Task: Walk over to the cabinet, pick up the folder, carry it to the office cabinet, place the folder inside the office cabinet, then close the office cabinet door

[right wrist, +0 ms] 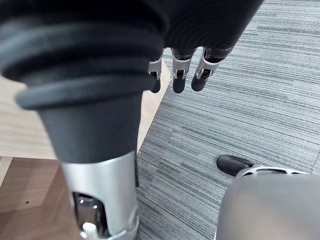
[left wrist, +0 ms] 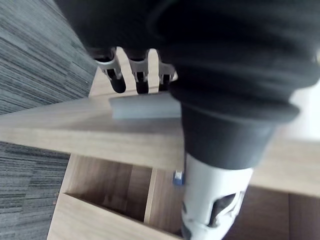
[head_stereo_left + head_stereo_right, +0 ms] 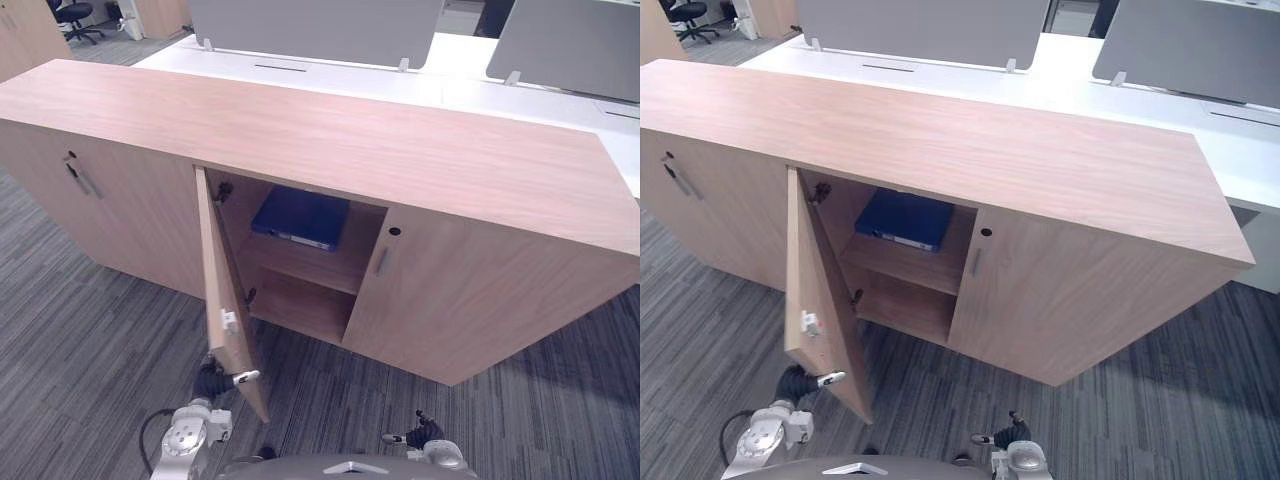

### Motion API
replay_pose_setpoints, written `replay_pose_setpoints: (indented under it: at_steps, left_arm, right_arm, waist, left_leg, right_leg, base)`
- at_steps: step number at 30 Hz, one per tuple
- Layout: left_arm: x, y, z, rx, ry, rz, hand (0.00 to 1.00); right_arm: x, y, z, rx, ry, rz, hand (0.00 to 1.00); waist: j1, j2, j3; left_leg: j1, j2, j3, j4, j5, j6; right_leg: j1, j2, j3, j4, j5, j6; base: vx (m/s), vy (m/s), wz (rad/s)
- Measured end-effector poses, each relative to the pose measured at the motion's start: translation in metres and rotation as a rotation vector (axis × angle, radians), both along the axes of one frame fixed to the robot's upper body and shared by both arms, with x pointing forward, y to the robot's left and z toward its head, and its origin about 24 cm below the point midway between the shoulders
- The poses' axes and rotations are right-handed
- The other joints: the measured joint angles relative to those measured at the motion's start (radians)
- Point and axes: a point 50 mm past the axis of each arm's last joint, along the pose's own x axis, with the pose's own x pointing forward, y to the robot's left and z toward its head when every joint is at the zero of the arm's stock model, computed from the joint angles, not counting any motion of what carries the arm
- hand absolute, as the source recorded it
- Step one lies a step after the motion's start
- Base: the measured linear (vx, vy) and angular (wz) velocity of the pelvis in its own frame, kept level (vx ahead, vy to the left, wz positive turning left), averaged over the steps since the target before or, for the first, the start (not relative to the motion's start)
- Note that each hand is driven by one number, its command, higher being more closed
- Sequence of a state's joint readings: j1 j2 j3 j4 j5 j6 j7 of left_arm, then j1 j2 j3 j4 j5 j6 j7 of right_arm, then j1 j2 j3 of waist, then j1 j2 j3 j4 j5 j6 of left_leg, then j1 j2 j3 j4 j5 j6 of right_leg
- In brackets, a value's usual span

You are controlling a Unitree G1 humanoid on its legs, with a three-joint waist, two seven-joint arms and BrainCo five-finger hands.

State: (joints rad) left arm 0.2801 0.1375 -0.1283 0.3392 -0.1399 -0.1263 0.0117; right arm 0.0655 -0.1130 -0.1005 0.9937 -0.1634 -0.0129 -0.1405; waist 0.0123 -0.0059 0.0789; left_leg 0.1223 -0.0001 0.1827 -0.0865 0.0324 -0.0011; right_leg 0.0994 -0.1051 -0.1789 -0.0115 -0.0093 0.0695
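Long, low cabinet (image 3: 330, 140) of light brown wood stands on grey striped carpet (image 3: 90, 340). Behind it is a white desk (image 3: 470, 90) with pale grey divider screens (image 3: 310, 25). A black office chair (image 3: 75, 15) sits far off at the robot's left.

One middle cabinet compartment is exposed. Its wooden open door (image 3: 225, 300), hinged on the left side, stands swung out towards the robot. A small white catch shows on the door's inner face.

The flat blue folder (image 3: 300, 215) lies on the upper shelf (image 3: 335, 265) inside that compartment, towards the back, spine edge facing out. The lower shelf space (image 3: 300, 300) is beneath it. The flanking doors are shut, each with a slim metal bar handle. The right one (image 3: 380, 260) has a dark keyhole above it.

The left hand (image 3: 212, 380) hangs low, just beside the upper part of the open door's free edge, one silver digit pointing at the panel. Whether it touches cannot be told. In the left wrist view its fingers (image 2: 140, 75) hang loosely extended and carry nothing.

The right hand (image 3: 425, 430) is low at the robot's right, over carpet, well apart from the cabinet front. Its fingers (image 1: 175, 75) hang relaxed and hold nothing.
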Motion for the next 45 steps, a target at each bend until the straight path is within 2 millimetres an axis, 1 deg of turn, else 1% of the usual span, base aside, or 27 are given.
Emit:
replay_pose_setpoints:
  at_steps: [2, 5, 6, 7, 9, 11, 15, 17, 20, 24, 28, 33, 35, 36, 38, 39, 41, 42, 44, 45]
  left_arm:
    - [0.003, -0.004, 0.0, 0.007, -0.004, -0.026, 0.0]
    - [0.015, -0.013, 0.001, 0.013, -0.018, -0.075, 0.0]
    - [0.016, -0.014, 0.002, 0.014, -0.018, -0.08, 0.0]
    - [0.021, -0.017, 0.003, 0.015, -0.026, -0.092, 0.0]
    - [0.027, -0.02, 0.004, 0.017, -0.036, -0.103, 0.0]
    - [0.036, -0.021, 0.007, 0.027, -0.049, -0.107, 0.0]
    - [0.045, -0.02, 0.008, 0.059, -0.05, -0.092, 0.0]
    - [0.052, -0.019, 0.009, 0.076, -0.056, -0.073, 0.0]
    - [0.06, -0.018, 0.011, 0.092, -0.06, -0.059, 0.0]
    - [0.068, -0.013, 0.012, 0.12, -0.059, -0.043, 0.0]
    - [0.068, -0.007, 0.012, 0.14, -0.057, -0.03, 0.0]
    - [0.064, -0.001, 0.008, 0.141, -0.034, -0.002, 0.0]
    - [0.056, 0.004, 0.0, 0.141, 0.005, 0.012, 0.0]
    - [0.051, 0.006, -0.004, 0.14, 0.026, 0.015, 0.0]
    - [0.035, 0.009, -0.018, 0.148, 0.106, 0.02, 0.0]
    - [0.031, 0.01, -0.022, 0.145, 0.127, 0.026, 0.0]
    - [0.014, 0.015, -0.036, 0.162, 0.213, 0.042, 0.0]
    - [0.01, 0.016, -0.039, 0.169, 0.235, 0.043, 0.0]
    - [-0.007, 0.023, -0.051, 0.172, 0.318, 0.073, 0.0]
    - [-0.018, 0.028, -0.057, 0.176, 0.367, 0.09, 0.0]
  right_arm:
    - [0.0, 0.0, 0.0, -0.002, -0.001, 0.0, 0.0]
    - [0.0, -0.003, 0.001, -0.008, -0.001, -0.001, 0.0]
    - [0.0, -0.003, 0.001, -0.009, -0.001, -0.001, 0.0]
    - [0.0, -0.003, 0.001, -0.01, -0.001, -0.001, 0.0]
    - [0.0, -0.004, 0.001, -0.011, 0.006, -0.003, 0.0]
    - [-0.002, -0.005, 0.0, -0.015, 0.017, -0.005, 0.0]
    - [-0.006, -0.006, -0.001, -0.025, 0.029, -0.011, 0.0]
    - [-0.009, -0.006, -0.001, -0.026, 0.035, -0.013, 0.0]
    - [-0.014, -0.008, -0.003, -0.029, 0.049, -0.018, 0.0]
    - [-0.014, -0.008, -0.003, -0.029, 0.052, -0.018, 0.0]
    - [-0.013, -0.008, -0.003, -0.029, 0.056, -0.019, 0.0]
    - [-0.009, -0.008, -0.002, -0.029, 0.049, -0.018, 0.0]
    - [-0.009, -0.007, -0.002, -0.028, 0.05, -0.018, 0.0]
    - [-0.009, -0.007, -0.002, -0.028, 0.05, -0.018, 0.0]
    - [-0.007, -0.008, -0.002, -0.027, 0.047, -0.021, 0.0]
    - [-0.007, -0.008, -0.002, -0.025, 0.047, -0.024, 0.0]
    - [-0.007, -0.008, -0.002, -0.023, 0.047, -0.028, 0.0]
    - [-0.007, -0.008, -0.002, -0.023, 0.049, -0.029, 0.0]
    - [-0.01, -0.008, -0.003, -0.017, 0.06, -0.047, 0.0]
    - [-0.009, -0.008, -0.004, -0.011, 0.066, -0.061, 0.0]
  waist:
    - [-0.01, 0.004, -0.005]
    - [-0.022, 0.013, -0.012]
    - [-0.026, 0.015, -0.013]
    - [-0.036, 0.016, -0.014]
    - [-0.038, 0.017, -0.015]
    - [-0.053, 0.017, -0.015]
    - [-0.061, 0.019, -0.017]
    - [-0.076, 0.02, -0.017]
    - [-0.083, 0.022, -0.019]
    - [-0.097, 0.024, -0.021]
    - [-0.099, 0.024, -0.021]
    - [-0.103, 0.024, -0.021]
    - [-0.106, 0.025, -0.022]
    - [-0.105, 0.025, -0.022]
    - [-0.103, 0.025, -0.022]
    - [-0.103, 0.025, -0.022]
    - [-0.101, 0.024, -0.022]
    - [-0.099, 0.024, -0.022]
    - [-0.094, 0.019, -0.022]
    - [-0.092, 0.013, -0.02]
  left_leg:
    - [0.001, 0.005, 0.013, 0.0, -0.001, -0.002]
    - [0.002, 0.013, 0.041, 0.0, -0.005, -0.007]
    - [0.002, 0.014, 0.042, 0.0, -0.005, -0.007]
    - [0.004, 0.017, 0.048, 0.0, -0.006, -0.009]
    - [0.006, 0.021, 0.067, 0.0, -0.008, -0.012]
    - [0.006, 0.025, 0.078, 0.0, -0.01, -0.014]
    - [0.019, 0.033, 0.114, 0.0, -0.017, -0.024]
    - [0.012, 0.035, 0.123, 0.001, -0.018, -0.025]
    - [0.009, 0.036, 0.135, 0.001, -0.018, -0.026]
    - [-0.002, 0.037, 0.161, 0.005, -0.02, -0.028]
    - [0.001, 0.046, 0.2, 0.007, -0.028, -0.033]
    - [0.002, 0.052, 0.239, 0.007, -0.036, -0.041]
    - [0.008, 0.056, 0.252, 0.007, -0.038, -0.045]
    - [0.012, 0.058, 0.258, 0.007, -0.04, -0.047]
    - [0.019, 0.06, 0.257, 0.007, -0.042, -0.05]
    - [0.018, 0.06, 0.255, 0.007, -0.042, -0.05]
    - [0.016, 0.058, 0.246, 0.008, -0.042, -0.05]
    - [0.016, 0.056, 0.24, 0.008, -0.042, -0.05]
    - [0.009, 0.05, 0.219, 0.009, -0.042, -0.049]
    - [-0.005, 0.048, 0.204, 0.03, -0.047, -0.043]
  right_leg:
    - [-0.006, 0.005, 0.013, -0.007, 0.006, -0.001]
    - [-0.015, 0.014, 0.038, -0.018, 0.02, 0.001]
    - [-0.014, 0.016, 0.04, -0.021, 0.022, 0.002]
    - [-0.015, 0.019, 0.046, -0.025, 0.026, 0.002]
    - [-0.015, 0.025, 0.063, -0.038, 0.036, -0.001]
    - [-0.016, 0.03, 0.073, -0.048, 0.044, -0.002]
    - [-0.017, 0.039, 0.11, -0.059, 0.054, -0.007]
    - [-0.027, 0.041, 0.117, -0.064, 0.06, -0.008]
    - [-0.035, 0.043, 0.129, -0.069, 0.066, -0.008]
    - [-0.059, 0.046, 0.157, -0.069, 0.075, -0.007]
    - [-0.075, 0.055, 0.194, -0.069, 0.081, -0.009]
    - [-0.093, 0.067, 0.227, -0.068, 0.09, -0.013]
    - [-0.092, 0.073, 0.238, -0.068, 0.091, -0.014]
    - [-0.092, 0.077, 0.249, -0.068, 0.092, -0.015]
    - [-0.092, 0.082, 0.254, -0.069, 0.091, -0.015]
    - [-0.093, 0.082, 0.255, -0.069, 0.091, -0.015]
    - [-0.093, 0.082, 0.257, -0.069, 0.091, -0.015]
    - [-0.093, 0.081, 0.258, -0.069, 0.091, -0.014]
    - [-0.1, 0.075, 0.258, -0.074, 0.087, -0.01]
    - [-0.102, 0.069, 0.257, -0.075, 0.088, -0.009]
  base:
    - [0.0, -0.013, -0.23]
    - [0.01, -0.016, -0.23]
    - [0.02, -0.017, -0.19]
    - [0.01, -0.021, -0.2]
    - [0.0, -0.022, -0.24]
    - [-0.01, -0.024, -0.17]
    - [-0.01, -0.021, -0.29]
    - [-0.02, -0.022, -0.14]
    - [-0.01, -0.019, -0.13]
    - [-0.02, -0.015, -0.18]
    - [-0.02, -0.024, -0.29]
    - [-0.01, -0.026, -0.26]
    - [0.01, -0.028, -0.18]
    - [-0.01, -0.027, -0.22]
    - [-0.02, -0.03, -0.14]
    - [0.0, 0.0, 0.0]
    - [-0.05, -0.013, 0.04]
    - [-0.06, -0.005, 0.07]
    - [-0.06, 0.0, 0.05]
    - [-0.07, -0.002, 0.02]
